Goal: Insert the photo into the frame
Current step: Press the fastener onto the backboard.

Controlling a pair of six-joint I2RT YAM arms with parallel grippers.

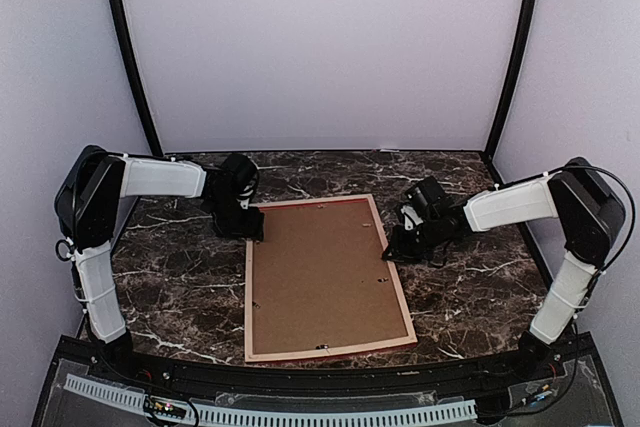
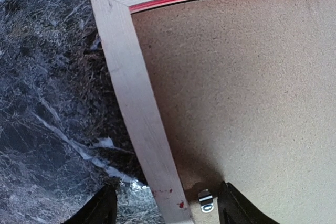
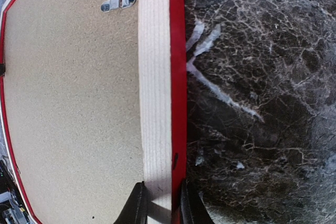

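The frame (image 1: 330, 349) lies face down on the marble table, its pale wood back up and a red outer edge showing. A brown backing board (image 1: 320, 272) fills it. The photo is hidden. My left gripper (image 1: 250, 227) hovers at the frame's far left corner. In the left wrist view it (image 2: 167, 205) is open, its fingers (image 2: 102, 208) straddling the left rail (image 2: 136, 103) and a small metal clip (image 2: 206, 200) without touching either. My right gripper (image 1: 392, 250) is at the right rail; in the right wrist view it (image 3: 161, 203) is shut on that rail (image 3: 155, 93).
A second metal clip (image 3: 118, 1) sits on the backing board (image 3: 73, 103) by the right rail. Dark marble tabletop (image 1: 180, 287) surrounds the frame. Pale walls with black posts close in the back and sides.
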